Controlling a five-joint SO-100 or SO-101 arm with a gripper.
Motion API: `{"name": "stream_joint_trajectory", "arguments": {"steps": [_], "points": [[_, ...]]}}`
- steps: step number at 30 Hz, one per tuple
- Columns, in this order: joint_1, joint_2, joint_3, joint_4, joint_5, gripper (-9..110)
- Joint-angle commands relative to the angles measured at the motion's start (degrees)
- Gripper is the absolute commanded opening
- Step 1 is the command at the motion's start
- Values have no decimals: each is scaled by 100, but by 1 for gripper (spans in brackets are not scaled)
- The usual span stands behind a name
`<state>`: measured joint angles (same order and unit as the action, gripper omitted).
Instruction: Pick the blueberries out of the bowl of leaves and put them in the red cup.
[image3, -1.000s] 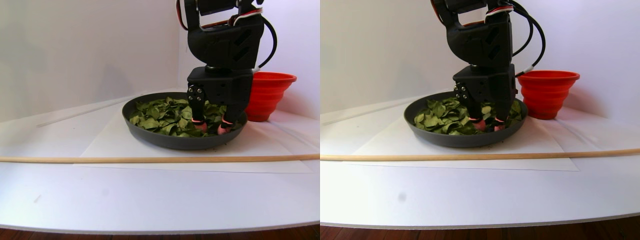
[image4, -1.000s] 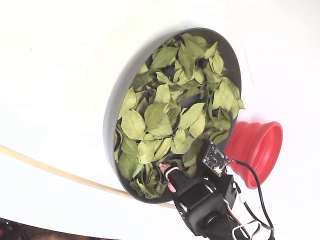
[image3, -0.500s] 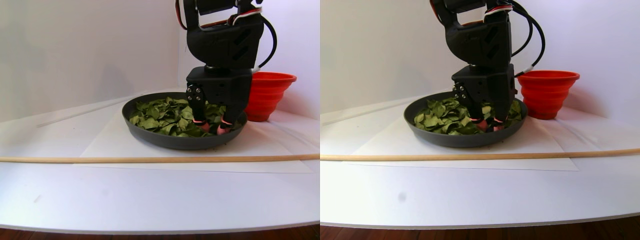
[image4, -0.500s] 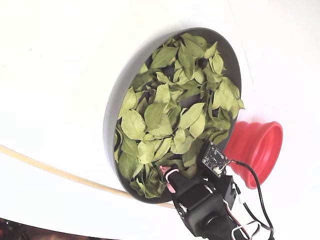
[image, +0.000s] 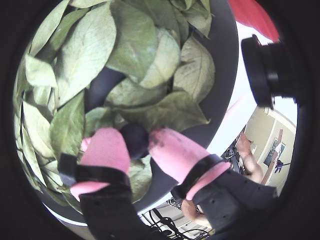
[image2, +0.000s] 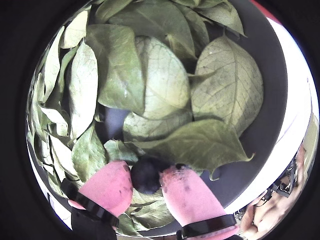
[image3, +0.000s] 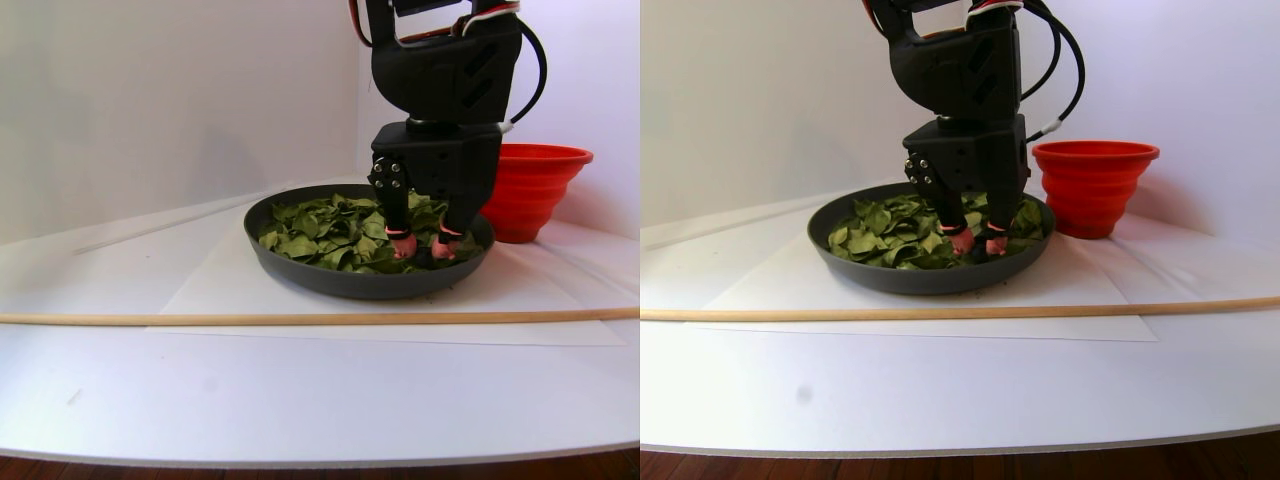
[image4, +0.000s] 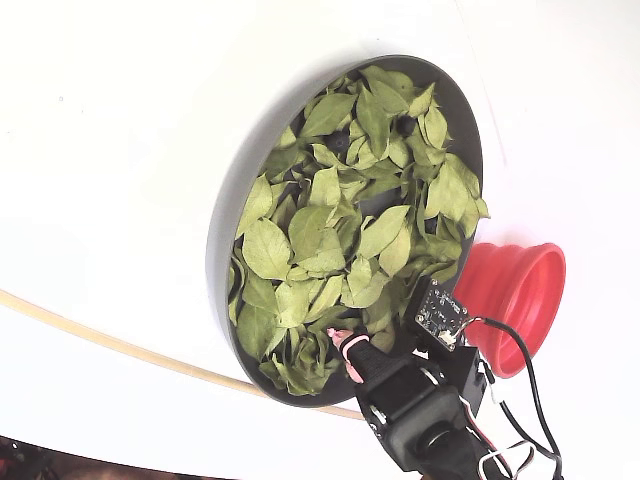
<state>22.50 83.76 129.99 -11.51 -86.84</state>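
Blueberry (image2: 146, 175): small, round, dark; judged light, soft-skinned, bruisable, prone to roll. Hold across its widest part, gentle pressure. Pink-padded fingers (image2: 107, 187) nearly closed, pinching it from both sides, low among the leaves (image2: 155, 85).
Bowl (image4: 222, 225): berry near the rim closest to the arm.
Arm: wrist pointing steeply down.
Red cup (image4: 520, 300): just beside bowl on worktop (image4: 110, 150).

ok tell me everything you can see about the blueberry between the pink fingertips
The blueberry is small, round and dark blue-black with a matte skin. It sits low in the bowl, between the two pink fingertips of the hand, which press it from both sides. Pale green leaves lie around and just beyond it. In the stereo pair and fixed views it is hidden.
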Motion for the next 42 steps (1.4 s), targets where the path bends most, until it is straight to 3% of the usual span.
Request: {"name": "stream_joint_trajectory", "arguments": {"steps": [1,42], "points": [[-9,624,-18,62,-18,10],[9,2435,211,1002,-457,10]]}}
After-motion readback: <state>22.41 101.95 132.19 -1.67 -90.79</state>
